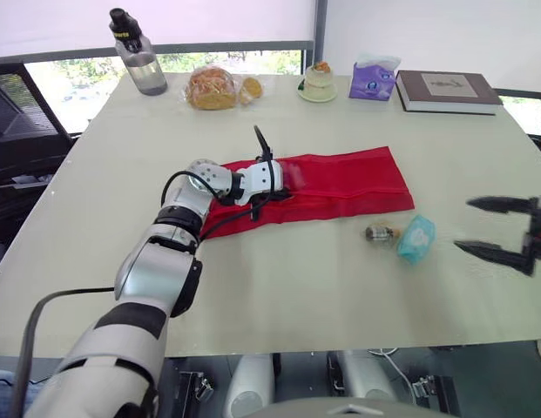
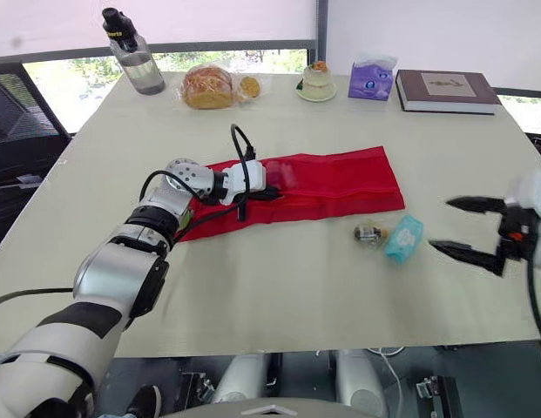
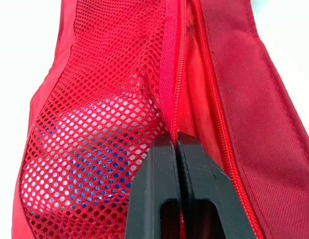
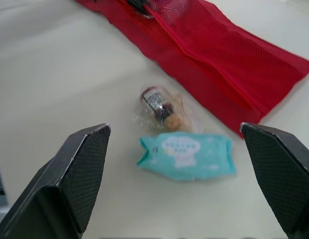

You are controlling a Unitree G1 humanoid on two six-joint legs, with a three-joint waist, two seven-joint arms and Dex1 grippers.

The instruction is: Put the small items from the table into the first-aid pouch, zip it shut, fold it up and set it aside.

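A long red first-aid pouch [image 1: 348, 183] lies unfolded across the middle of the table. My left gripper [image 1: 283, 178] rests on its left part, shut on the zipper edge [image 3: 171, 99] beside the mesh pocket [image 3: 94, 124]. Something blue shows through the mesh. In front of the pouch's right end lie a teal tissue packet [image 1: 416, 239] and a small bottle in clear wrap [image 1: 382, 232], touching each other. My right gripper [image 1: 490, 228] hovers open at the table's right side, apart from both; between its spread fingers I see the packet [image 4: 186, 154] and the bottle [image 4: 161, 107].
Along the far edge stand a water bottle [image 1: 138, 54], bagged bread [image 1: 213, 87], a small dessert on a plate [image 1: 319, 81], a purple tissue box [image 1: 373, 78] and a brown book [image 1: 446, 90]. Bare tabletop [image 1: 296, 279] spreads in front of the pouch, the packet and the bottle.
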